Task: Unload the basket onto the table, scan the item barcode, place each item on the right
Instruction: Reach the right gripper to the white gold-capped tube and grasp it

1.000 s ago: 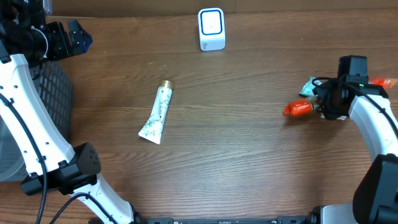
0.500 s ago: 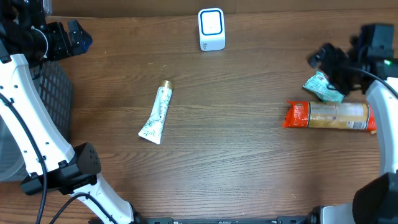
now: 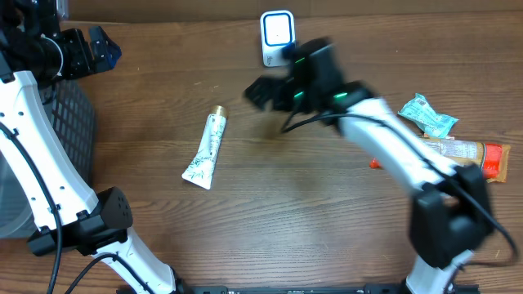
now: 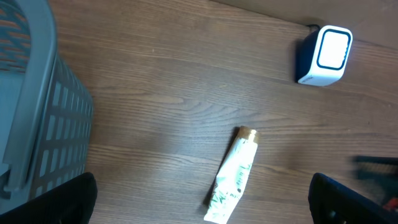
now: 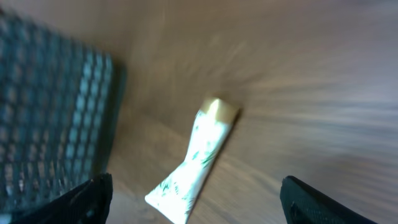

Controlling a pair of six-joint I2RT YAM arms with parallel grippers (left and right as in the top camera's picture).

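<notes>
Two end effectors, fingers apart, both empty: left end effector (image 3: 100,47) near the basket (image 3: 73,122), right end effector (image 3: 260,92) blurred between scanner (image 3: 278,37) and tube (image 3: 207,150). The tube lies flat on the bench (image 3: 286,212), untouched.

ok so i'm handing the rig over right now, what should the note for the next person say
Left hand: open, empty, up by the grey basket.
Right hand: open, empty, above the table between the barcode scanner and the white tube.
Things: the tube lies flat mid-table, gold cap toward the scanner. The orange-ended packet and teal wrapper lie at the right edge.
Done: cannot tell what has been scanned; nothing is at the scanner.
Left: probably grasp the tube and show its barcode to the scanner.
</notes>
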